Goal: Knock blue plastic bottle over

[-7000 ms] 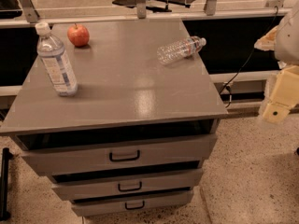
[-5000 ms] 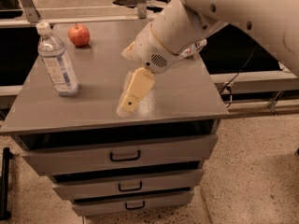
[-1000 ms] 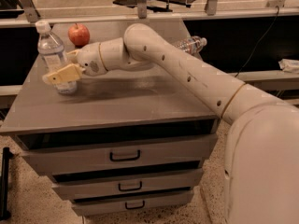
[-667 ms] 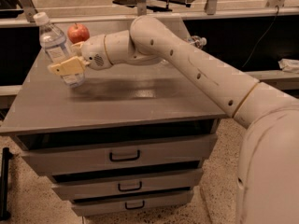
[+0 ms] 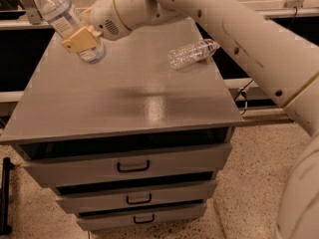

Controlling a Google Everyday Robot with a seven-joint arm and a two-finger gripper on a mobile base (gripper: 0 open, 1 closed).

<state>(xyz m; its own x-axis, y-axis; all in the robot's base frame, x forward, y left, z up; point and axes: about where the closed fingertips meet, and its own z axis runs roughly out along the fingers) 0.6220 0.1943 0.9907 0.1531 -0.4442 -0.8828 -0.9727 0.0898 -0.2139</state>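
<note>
The blue plastic bottle [image 5: 61,15] is a clear bottle with a pale blue-and-white label. It leans toward the upper left at the far left corner of the grey cabinet top [image 5: 134,98], and its base [image 5: 94,55] is clear of the surface. Its cap is cut off by the top edge of the view. My gripper [image 5: 79,39], tan-tipped on a white arm [image 5: 209,14], is closed around the lower part of the bottle, holding it up.
A slim crinkled clear bottle with a reddish band [image 5: 192,53] lies on its side at the far right of the top. Below the top are three drawers with black handles [image 5: 133,167]. Speckled floor lies to the right.
The bottle has tipped further to the upper left with my gripper closed around it. The red apple is no longer in sight.
</note>
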